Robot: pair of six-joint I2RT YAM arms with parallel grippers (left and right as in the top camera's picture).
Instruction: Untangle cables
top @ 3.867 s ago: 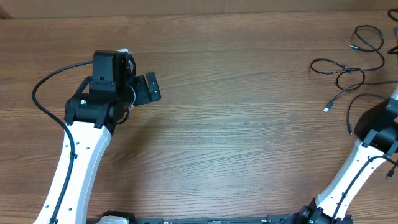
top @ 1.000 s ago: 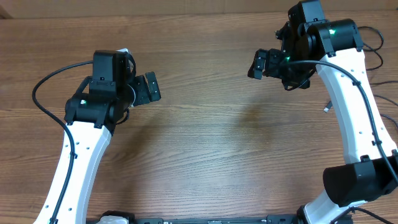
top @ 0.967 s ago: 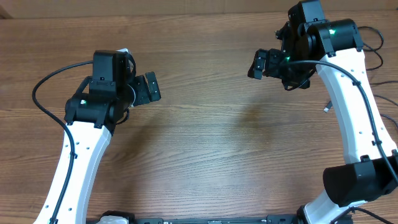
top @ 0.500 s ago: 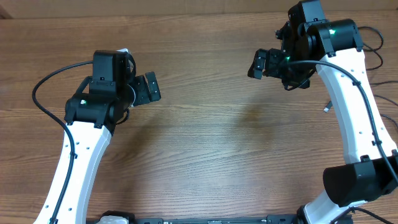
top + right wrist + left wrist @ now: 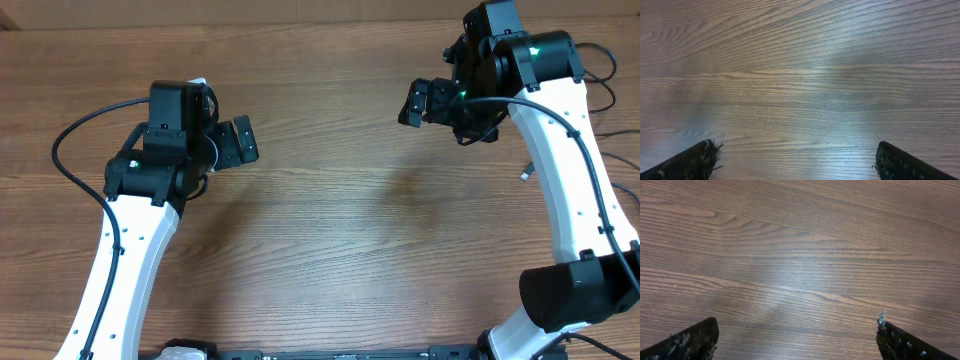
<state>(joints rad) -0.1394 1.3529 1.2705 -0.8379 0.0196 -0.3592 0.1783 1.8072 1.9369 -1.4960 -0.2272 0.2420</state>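
The cables [image 5: 604, 47] are thin black cords lying flat on the wood in the far right corner of the counter. Only bits of them show: a loose curve up close to the right edge, plus one short loose end with a small plug [image 5: 524, 176] pointing toward the near edge. Can't tell whether they cross each other.

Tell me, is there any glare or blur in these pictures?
Overhead: sharp and evenly lit, a faint shadow on the table beside the right arm. Left wrist: a pale sheen across the wood. Right wrist: bluish glare across the middle.
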